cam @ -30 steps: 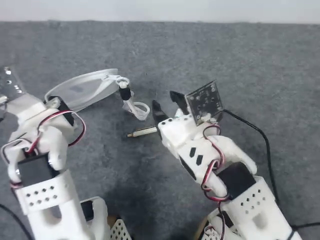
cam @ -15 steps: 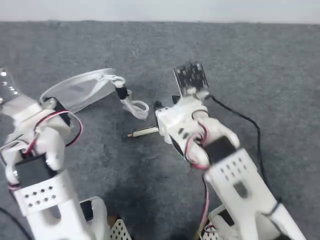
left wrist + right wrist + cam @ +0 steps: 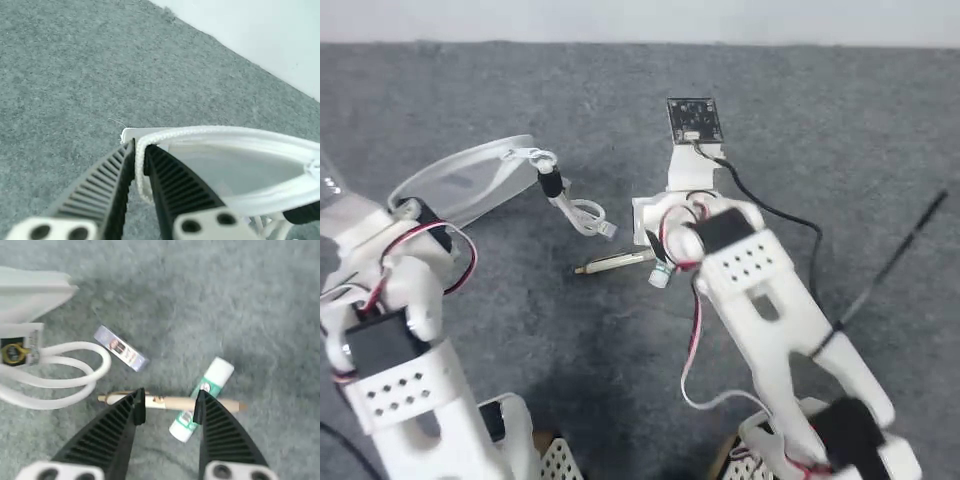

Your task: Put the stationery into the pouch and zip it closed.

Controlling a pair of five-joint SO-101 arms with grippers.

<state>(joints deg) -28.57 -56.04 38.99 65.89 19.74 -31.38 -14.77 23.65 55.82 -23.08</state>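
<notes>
A clear pouch (image 3: pixel 470 178) with a white zipper rim lies at the left, mouth open. My left gripper (image 3: pixel 140 148) is shut on the pouch's rim (image 3: pixel 210 134); it sits at the pouch's near-left end (image 3: pixel 408 208). A white cord loop (image 3: pixel 582 214) trails from the pouch's zipper end. A beige pen (image 3: pixel 615 262) lies on the grey mat, crossed by a white and green glue stick (image 3: pixel 200 400). My right gripper (image 3: pixel 170 397) hangs open just above the pen (image 3: pixel 165 402), both fingers over it, spaced along its length. A small bluish piece (image 3: pixel 121 349) lies between the cord and the pen.
The grey mat (image 3: pixel 840 130) stretches bare to the right and back, ending at a pale wall. The right arm (image 3: pixel 740 270) covers the pen's right end from above. A black cable (image 3: pixel 790 225) runs along that arm. Both arm bases stand at the front edge.
The right arm has swung over the pen and tipped its gripper down over it. The left arm has drawn the pouch slightly left.
</notes>
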